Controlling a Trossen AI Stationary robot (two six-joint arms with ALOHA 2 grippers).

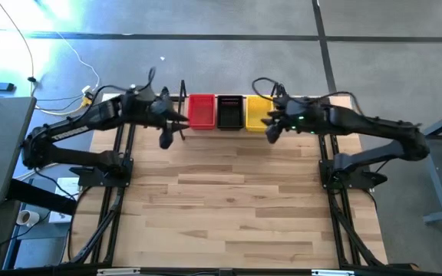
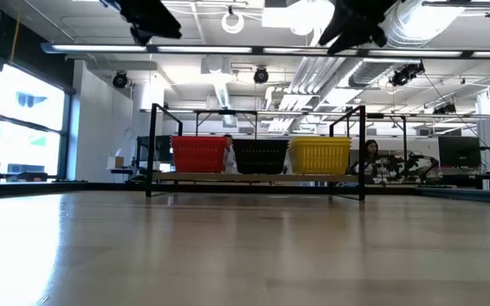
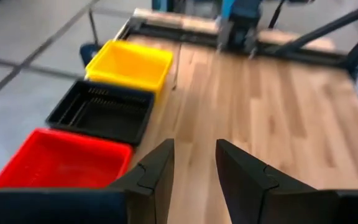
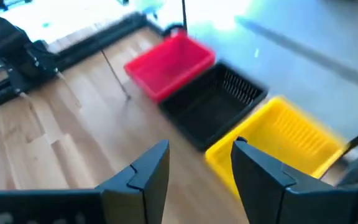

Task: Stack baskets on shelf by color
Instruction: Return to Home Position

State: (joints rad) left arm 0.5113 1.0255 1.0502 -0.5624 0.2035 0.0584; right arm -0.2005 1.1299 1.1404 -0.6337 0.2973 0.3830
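Wooden tabletop (image 1: 236,207), black rails (image 1: 112,211) at sides; grey floor (image 1: 206,65), white cable (image 1: 77,52); person (image 2: 370,155) in room behind.

Wood table (image 1: 236,192) w/ shelf (image 2: 228,178) at far edge, approx. centre. On shelf, L to R from above: red basket (image 1: 201,111), black basket (image 1: 229,112), yellow basket (image 1: 256,113), side by side.

Overhead camera looks down, table-level camera looks across; both share the shelf (image 2: 253,178).
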